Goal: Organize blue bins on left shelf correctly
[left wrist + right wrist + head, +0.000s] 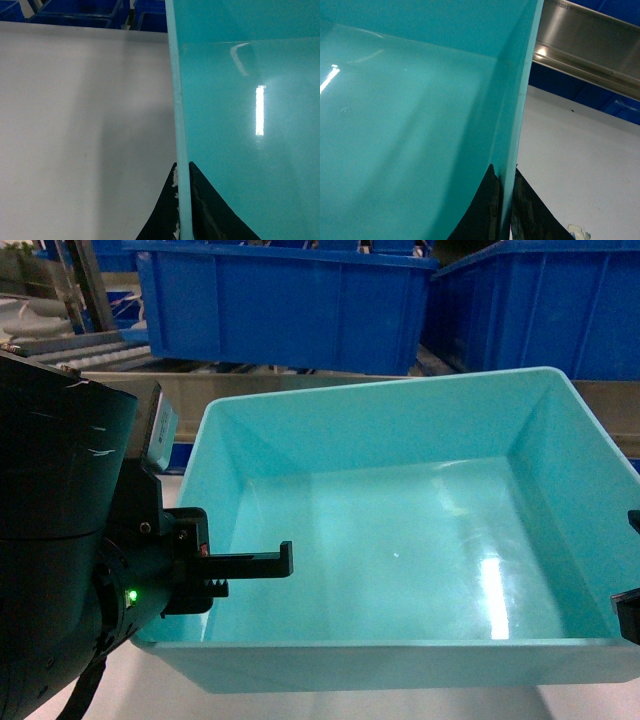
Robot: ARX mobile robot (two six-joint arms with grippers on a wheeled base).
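A light turquoise blue bin (400, 540), empty, fills the head view above a white surface. My left gripper (270, 562) is shut on its left wall. In the left wrist view the thin rim (176, 100) runs between the two black fingers of that gripper (182, 167). My right gripper (630, 570) shows only as black parts at the frame's right edge. In the right wrist view it (504, 172) is shut on the bin's right wall (520, 100). The left shelf (300, 382) shows as a steel rail just behind the bin. Whether the bin rests on the surface or hangs above it, I cannot tell.
Two deep dark blue crates (280, 300) (540, 310) stand on the rack right behind the bin. White rollers (60, 350) show at the upper left. A steel rail (585, 45) passes above the white surface (580, 165), and more dark blue crates (80, 12) stand beyond the surface's far edge.
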